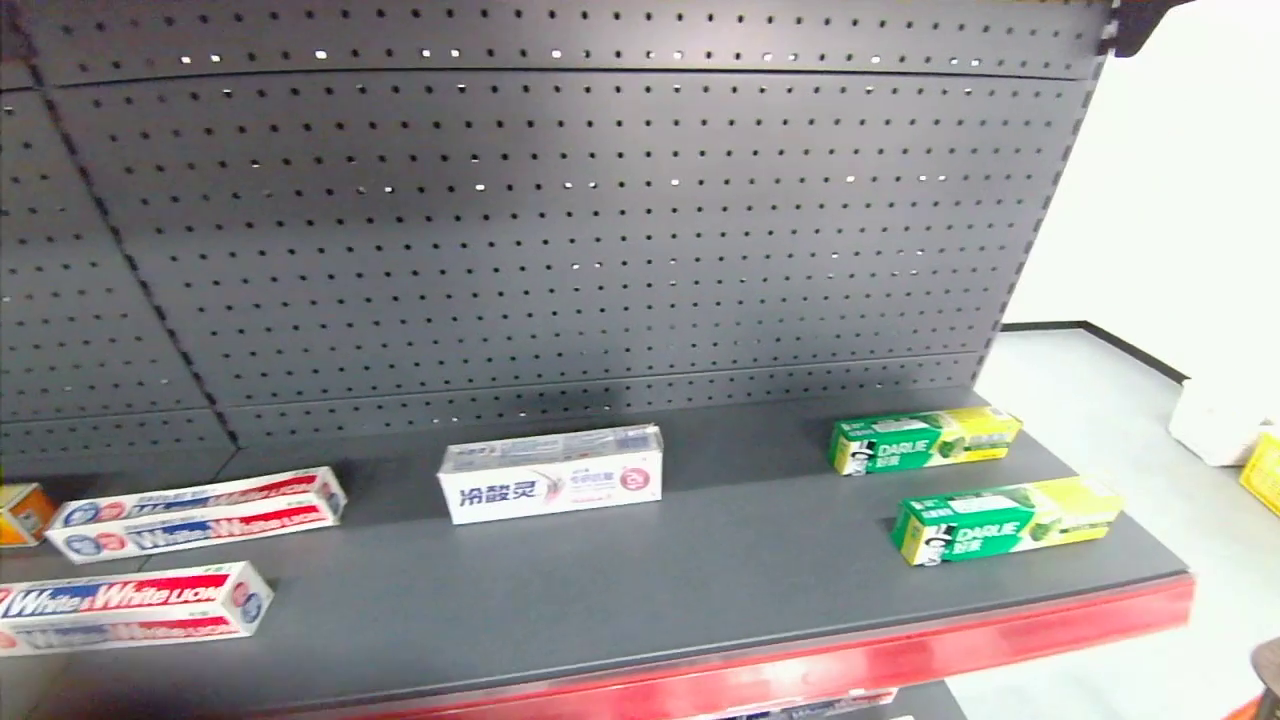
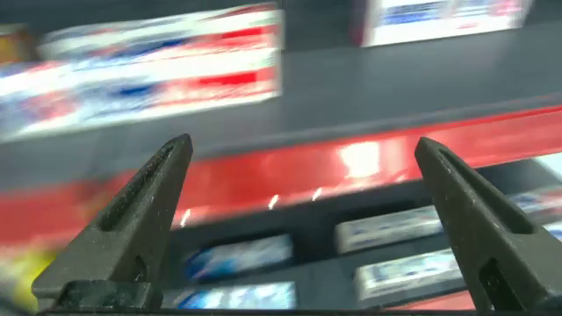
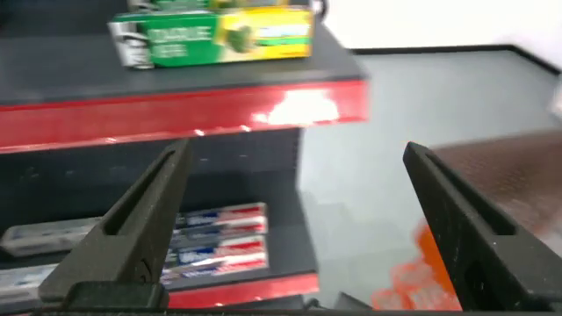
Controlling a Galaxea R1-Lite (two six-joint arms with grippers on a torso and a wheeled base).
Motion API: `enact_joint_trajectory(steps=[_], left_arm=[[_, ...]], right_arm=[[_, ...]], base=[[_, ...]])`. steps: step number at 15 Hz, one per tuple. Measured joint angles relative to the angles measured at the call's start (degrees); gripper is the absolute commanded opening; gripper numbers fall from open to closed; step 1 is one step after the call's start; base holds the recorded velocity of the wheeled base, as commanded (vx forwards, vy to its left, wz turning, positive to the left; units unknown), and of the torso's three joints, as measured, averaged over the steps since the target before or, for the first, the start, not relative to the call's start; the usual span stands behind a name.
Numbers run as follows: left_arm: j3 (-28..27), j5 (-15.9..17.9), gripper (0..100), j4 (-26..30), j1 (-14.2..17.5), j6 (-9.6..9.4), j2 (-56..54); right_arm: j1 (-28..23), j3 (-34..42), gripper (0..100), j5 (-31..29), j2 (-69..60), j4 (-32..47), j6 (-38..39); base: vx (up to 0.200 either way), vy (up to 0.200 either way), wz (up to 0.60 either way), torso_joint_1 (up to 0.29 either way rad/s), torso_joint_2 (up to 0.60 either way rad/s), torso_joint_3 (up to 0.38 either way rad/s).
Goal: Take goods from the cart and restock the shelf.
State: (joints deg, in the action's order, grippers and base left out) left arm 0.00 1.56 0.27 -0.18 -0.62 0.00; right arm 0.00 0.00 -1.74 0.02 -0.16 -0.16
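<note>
A dark grey shelf [image 1: 620, 590] with a red front strip holds toothpaste boxes. Two green-and-yellow boxes [image 1: 1005, 518] lie at the right, a white box [image 1: 551, 475] in the middle, and red-white-blue boxes [image 1: 195, 512] at the left. My left gripper [image 2: 303, 154] is open and holds nothing, facing the red strip below a red-white-blue box [image 2: 149, 66]. My right gripper [image 3: 294, 158] is open with nothing in it, below the shelf's right end, where a green-and-yellow box [image 3: 215, 35] lies near the edge.
A perforated back panel [image 1: 560, 230] rises behind the shelf. A lower shelf carries more boxes [image 2: 395, 250] [image 3: 215, 241]. Light floor [image 1: 1130, 420] opens to the right, with a white object [image 1: 1215, 420] and a yellow one [image 1: 1262, 470] on it. An orange box [image 1: 20, 512] sits far left.
</note>
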Motion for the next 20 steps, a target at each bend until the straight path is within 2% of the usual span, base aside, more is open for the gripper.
enact_joint_trajectory(steps=[16, 20], left_arm=[[0.0, 0.1, 100, 0.0, 0.0, 0.0, 0.0], [-0.1, 0.1, 100, 0.0, 0.0, 0.0, 0.0]], right_arm=[[0.0, 0.0, 100, 0.0, 0.0, 0.0, 0.0], [0.0, 0.0, 100, 0.0, 0.0, 0.0, -0.1]], base=[[0.0, 0.0, -0.6, 0.001, 0.0, 0.002], [0.0, 0.0, 0.0, 0.0, 0.0, 0.0]])
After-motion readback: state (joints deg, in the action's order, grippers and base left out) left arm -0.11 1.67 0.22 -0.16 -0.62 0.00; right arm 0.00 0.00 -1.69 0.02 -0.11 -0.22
